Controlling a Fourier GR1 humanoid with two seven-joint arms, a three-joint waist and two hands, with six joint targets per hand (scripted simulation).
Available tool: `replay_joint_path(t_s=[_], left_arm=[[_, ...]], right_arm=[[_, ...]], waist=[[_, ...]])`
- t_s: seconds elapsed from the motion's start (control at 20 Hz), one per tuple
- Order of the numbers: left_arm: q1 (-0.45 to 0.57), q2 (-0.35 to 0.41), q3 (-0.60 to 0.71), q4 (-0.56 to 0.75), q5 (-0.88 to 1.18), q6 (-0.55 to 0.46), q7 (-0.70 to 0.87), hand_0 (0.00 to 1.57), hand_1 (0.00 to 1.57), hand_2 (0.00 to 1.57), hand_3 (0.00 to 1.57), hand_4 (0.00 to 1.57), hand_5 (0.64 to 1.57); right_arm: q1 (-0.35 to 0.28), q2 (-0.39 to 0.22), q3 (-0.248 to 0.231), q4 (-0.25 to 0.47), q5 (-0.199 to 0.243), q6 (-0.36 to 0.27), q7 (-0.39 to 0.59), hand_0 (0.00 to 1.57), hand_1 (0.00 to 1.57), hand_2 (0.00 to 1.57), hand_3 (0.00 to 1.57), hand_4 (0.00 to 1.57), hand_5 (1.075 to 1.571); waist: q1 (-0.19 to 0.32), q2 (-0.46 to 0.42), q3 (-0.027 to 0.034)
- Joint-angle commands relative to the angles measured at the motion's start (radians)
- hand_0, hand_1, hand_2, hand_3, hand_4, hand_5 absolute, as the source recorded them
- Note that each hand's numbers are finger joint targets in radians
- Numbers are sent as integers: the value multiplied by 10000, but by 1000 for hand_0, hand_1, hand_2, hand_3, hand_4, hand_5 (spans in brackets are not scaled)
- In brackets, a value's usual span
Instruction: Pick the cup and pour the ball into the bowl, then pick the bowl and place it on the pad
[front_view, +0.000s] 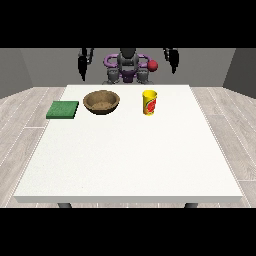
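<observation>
My hand at the view's right (171, 57) hangs in the air beside my hip, above and behind the far edge of the table (130, 165), fingers pointing down and holding nothing; whether they are straight or curled I cannot tell from here. My other hand, at the view's left (84, 61), hangs the same way on the opposite side, also holding nothing, and its fingers are just as hard to read. Neither arm reaches over the table.

Nearest the hand at the view's right stands the yellow cup (149, 102), upright, toward the far side of the table and right of centre in the view. A red ball (153, 65) shows above it, up by my hip and not visibly inside the cup. To the cup's left, apart from it, sits the brown bowl (102, 101), and further left the green pad (63, 109) lies flat by the table's left edge.

The step in hand, as I judge it, is the reach for the cup; nothing of the task looks done. I would bring that hand down and forward, approach the cup from its outer side, and close round its wall near the middle so it stays upright. Keeping the wrist free to roll toward the bowl matters, since the pour goes leftward in the view.
</observation>
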Motion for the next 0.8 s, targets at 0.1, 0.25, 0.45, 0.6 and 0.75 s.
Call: replay_joint_path(t_s=[0.1, 0.25, 0.45, 0.6, 0.75], left_arm=[[-127, 334, 120, -724, 74, -60, 730, 0, 0, 0, 0, 0, 1535], [-73, 484, 203, -891, 136, -72, 1306, 0, 0, 0, 0, 0, 1535], [222, -1069, -2381, -1886, 1033, 2327, 3746, 0, 0, 0, 0, 0, 1536], [-335, -1087, -2798, -2600, 454, 3401, 4313, 0, 0, 0, 0, 0, 1535], [-36, -1095, -2395, -3368, 285, 2898, 4294, 0, 0, 0, 0, 0, 1536]], right_arm=[[-168, -314, -112, -814, -71, 18, 601, 0, 0, 0, 0, 616, 1559], [-285, -468, -239, -1163, -122, -39, 997, 0, 0, 0, 0, 616, 1559], [-125, -614, -1382, -1064, -1252, -106, 1828, 0, 0, 0, 0, 611, 1561], [-87, -672, -1362, -1659, -1414, -2, 2144, 0, 0, 0, 0, 570, 1563], [260, -651, -1598, -2345, -1713, 213, 1865, 0, 0, 0, 0, 530, 1562]], waist=[[47, -2032, -96], [74, -2753, -113], [-156, -2798, -102], [-282, -2231, -109], [-295, -1567, -111]])
